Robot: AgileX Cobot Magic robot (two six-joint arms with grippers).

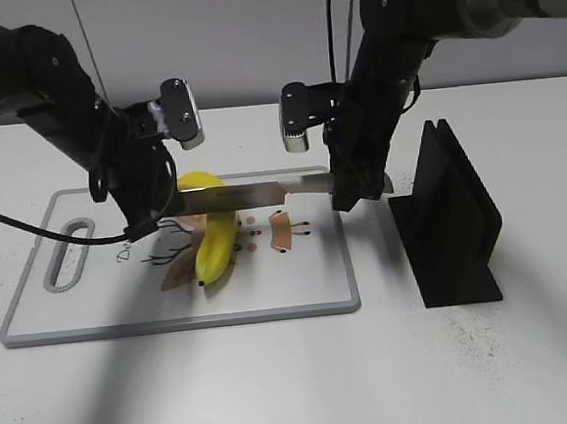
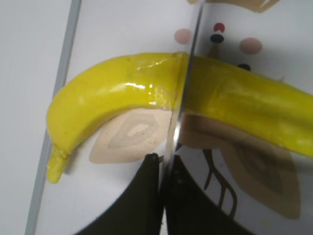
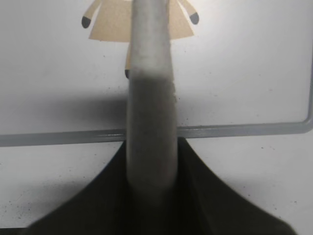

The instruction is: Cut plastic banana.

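Note:
The plastic banana (image 1: pixel 217 245) lies on the white cutting board (image 1: pixel 319 288), bright yellow and curved. A steel knife (image 1: pixel 253 193) is held level across it, and in the left wrist view its blade (image 2: pixel 183 88) crosses the banana (image 2: pixel 112 98) at mid-length, touching its top. My left gripper (image 1: pixel 152 222) is shut on the blade's tip end (image 2: pixel 164 161). My right gripper (image 1: pixel 351 192) is shut on the knife's grey handle (image 3: pixel 149 98), its jaws (image 3: pixel 149 166) over the board's right edge.
A black knife stand (image 1: pixel 451 218) is upright on the table just right of the board. The board has a handle slot (image 1: pixel 66 254) at its left end and printed cartoon figures (image 1: pixel 283 232) near the banana. The white table (image 1: pixel 278 389) surrounds the board.

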